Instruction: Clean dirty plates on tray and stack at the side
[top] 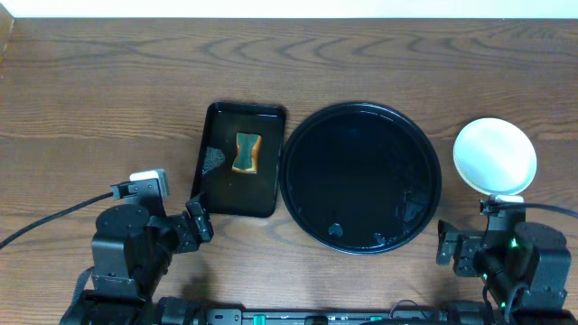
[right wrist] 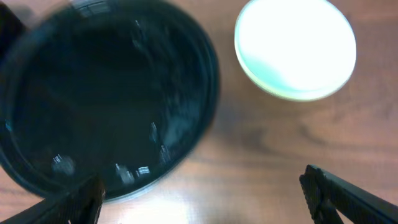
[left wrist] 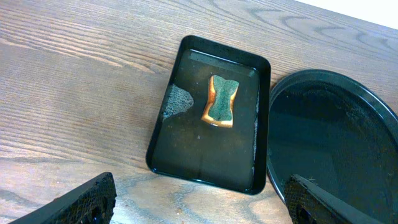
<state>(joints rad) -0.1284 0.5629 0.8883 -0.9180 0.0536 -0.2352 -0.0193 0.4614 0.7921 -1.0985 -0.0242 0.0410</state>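
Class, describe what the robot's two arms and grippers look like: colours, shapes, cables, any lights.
Both are black with chunky rounded joints. The left arm carries a pale grey box and a black cable; the right arm shows a green light. The left gripper and right gripper have black wedge-shaped fingers.

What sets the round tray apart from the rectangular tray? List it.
The round tray is circular; the rectangular tray has four sides. The round tray is wider than the rectangular tray. The round tray holds no item; the rectangular tray holds a sponge. Both are glossy black with raised rims.
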